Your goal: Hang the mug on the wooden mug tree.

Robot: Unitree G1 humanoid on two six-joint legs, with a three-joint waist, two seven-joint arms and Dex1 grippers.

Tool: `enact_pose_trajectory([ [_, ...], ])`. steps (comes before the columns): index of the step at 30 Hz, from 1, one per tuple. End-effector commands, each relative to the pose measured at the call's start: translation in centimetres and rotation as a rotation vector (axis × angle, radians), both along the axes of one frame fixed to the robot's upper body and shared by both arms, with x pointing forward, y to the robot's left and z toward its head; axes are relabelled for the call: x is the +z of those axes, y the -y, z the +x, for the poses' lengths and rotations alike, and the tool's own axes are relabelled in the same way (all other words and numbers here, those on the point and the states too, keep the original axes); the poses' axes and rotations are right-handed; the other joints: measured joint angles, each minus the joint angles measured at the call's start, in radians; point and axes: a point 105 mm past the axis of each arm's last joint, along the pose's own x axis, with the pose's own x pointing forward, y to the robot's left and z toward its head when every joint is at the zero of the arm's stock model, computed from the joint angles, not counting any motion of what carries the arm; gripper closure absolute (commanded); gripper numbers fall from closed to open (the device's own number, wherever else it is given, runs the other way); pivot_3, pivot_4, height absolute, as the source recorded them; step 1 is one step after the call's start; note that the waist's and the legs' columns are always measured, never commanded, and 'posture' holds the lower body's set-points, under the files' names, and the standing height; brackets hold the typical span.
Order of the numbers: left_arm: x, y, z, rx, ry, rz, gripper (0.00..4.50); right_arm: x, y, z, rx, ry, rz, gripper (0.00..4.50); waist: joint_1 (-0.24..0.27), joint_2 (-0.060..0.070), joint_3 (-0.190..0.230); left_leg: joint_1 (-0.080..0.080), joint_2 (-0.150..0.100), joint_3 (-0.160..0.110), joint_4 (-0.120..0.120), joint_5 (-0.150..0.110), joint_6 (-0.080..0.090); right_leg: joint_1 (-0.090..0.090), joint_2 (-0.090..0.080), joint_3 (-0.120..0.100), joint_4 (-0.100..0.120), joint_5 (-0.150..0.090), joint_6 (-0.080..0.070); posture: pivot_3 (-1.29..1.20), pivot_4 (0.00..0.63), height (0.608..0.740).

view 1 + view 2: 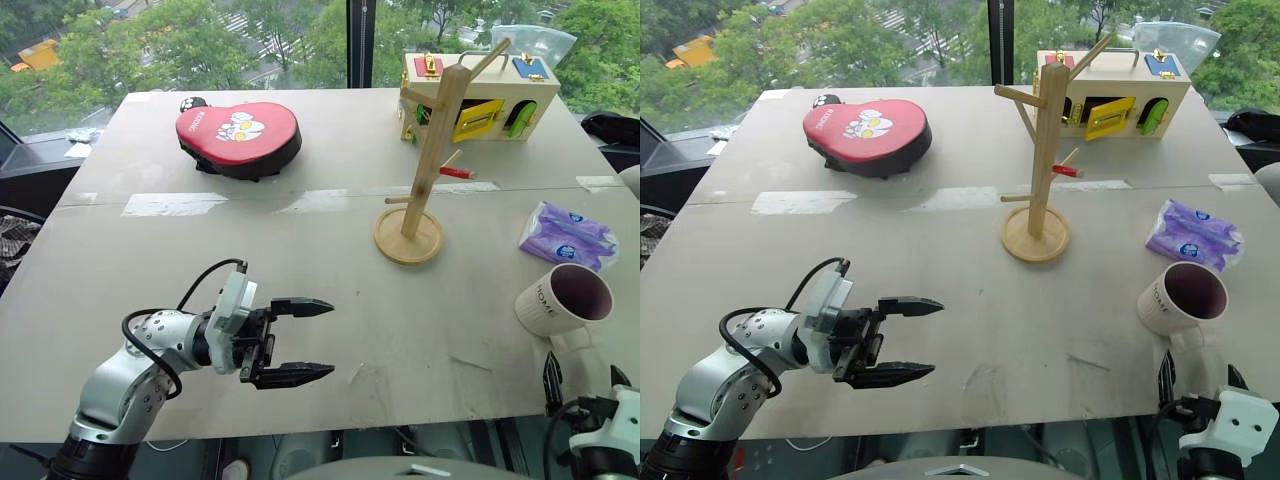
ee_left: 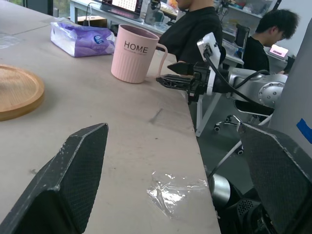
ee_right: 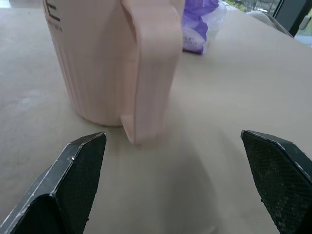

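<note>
The cream mug (image 1: 562,298) with "HOME" on its side stands upright near the table's right front corner, its loop handle (image 3: 151,68) turned toward my right gripper. My right gripper (image 1: 583,380) is open at the table's near edge, level, just short of the handle, with nothing between its fingers (image 3: 78,180). The wooden mug tree (image 1: 432,150) stands upright on its round base (image 1: 408,238) at mid-right, its pegs bare. Over the left front of the table my left gripper (image 1: 328,340) is open and empty, pointing right toward the mug (image 2: 134,53).
A purple tissue pack (image 1: 570,235) lies just behind the mug. A wooden box with coloured doors (image 1: 480,95) stands behind the tree, and a red pad (image 1: 238,135) lies at the back left. Tape strips cross the table's middle. People (image 2: 195,29) sit beyond the table's right side.
</note>
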Motion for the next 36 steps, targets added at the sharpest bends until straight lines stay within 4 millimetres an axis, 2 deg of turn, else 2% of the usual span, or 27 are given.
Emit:
enact_pose_trajectory([
  [1, 1.0, 0.2, -0.1, -0.006, 0.041, -0.019, 0.15, 1.5, 0.6, 0.6, -0.017, 0.035, -0.038, 0.0, 0.0, 0.0, 0.0, 0.0, 0.0, 0.0, 0.0, 0.0, 0.0, 0.0, 0.0, 0.0, 0.0, 0.0, 0.0, 0.0, 0.15, 0.733],
  [5, 1.0, 0.3, -0.1, -0.006, 0.04, -0.021, 0.15, 2.7, 0.4, 1.7, -0.036, 0.054, -0.044, 0.0, 0.0, 0.0, 0.0, 0.0, 0.0, 0.0, 0.0, 0.0, 0.0, 0.0, 0.001, 0.0, 0.001, 0.0, 0.0, 0.0, 0.15, 0.733],
  [9, 1.0, 0.4, 0.0, -0.005, 0.043, -0.02, 0.15, 3.3, 1.2, 2.3, -0.085, 0.051, -0.055, 0.0, 0.001, -0.001, 0.0, 0.001, 0.0, 0.0, 0.0, 0.001, -0.001, 0.0, 0.001, 0.0, 0.002, 0.0, 0.0, 0.0, 0.15, 0.733],
  [21, 1.0, 0.4, 0.2, 0.011, 0.05, -0.015, 0.15, 2.9, 2.8, 1.6, -0.188, 0.008, -0.075, 0.0, 0.007, -0.001, -0.001, 0.002, 0.0, 0.002, 0.001, 0.004, 0.004, 0.0, 0.003, 0.001, 0.004, 0.0, 0.0, 0.0, 0.15, 0.733],
  [27, 1.0, 0.5, 0.5, 0.016, 0.061, -0.012, 0.15, 2.7, 3.8, 2.6, -0.253, 0.017, -0.068, 0.0, 0.006, -0.001, -0.001, 0.002, 0.0, 0.002, 0.001, 0.004, 0.004, 0.0, 0.003, 0.002, 0.004, 0.0, 0.0, 0.0, 0.15, 0.733],
  [30, 1.0, 0.5, 0.7, 0.02, 0.068, -0.014, 0.08, 2.5, 4.6, 3.5, -0.288, 0.025, -0.048, 0.87, 0.006, -0.001, -0.001, 0.002, 0.0, 0.002, 0.001, 0.004, 0.004, 0.0, 0.003, 0.002, 0.004, 0.0, 0.0, 0.0, 0.15, 0.733],
  [35, 0.9, 0.4, 0.9, 0.035, 0.08, -0.014, 0.08, 2.3, 4.9, 4.7, -0.274, 0.026, -0.034, 3.27, 0.007, -0.001, -0.001, 0.002, 0.0, 0.003, 0.001, 0.004, 0.004, 0.0, 0.009, 0.004, 0.005, 0.001, 0.002, 0.0, 0.15, 0.733],
  [36, 0.9, 0.4, 1.0, 0.041, 0.083, -0.015, 0.08, 2.2, 4.9, 4.9, -0.264, 0.021, -0.039, 3.59, 0.007, -0.002, -0.001, 0.002, 0.0, 0.003, 0.001, 0.004, 0.004, 0.0, 0.009, 0.004, 0.006, 0.001, 0.002, 0.0, 0.15, 0.733],
])
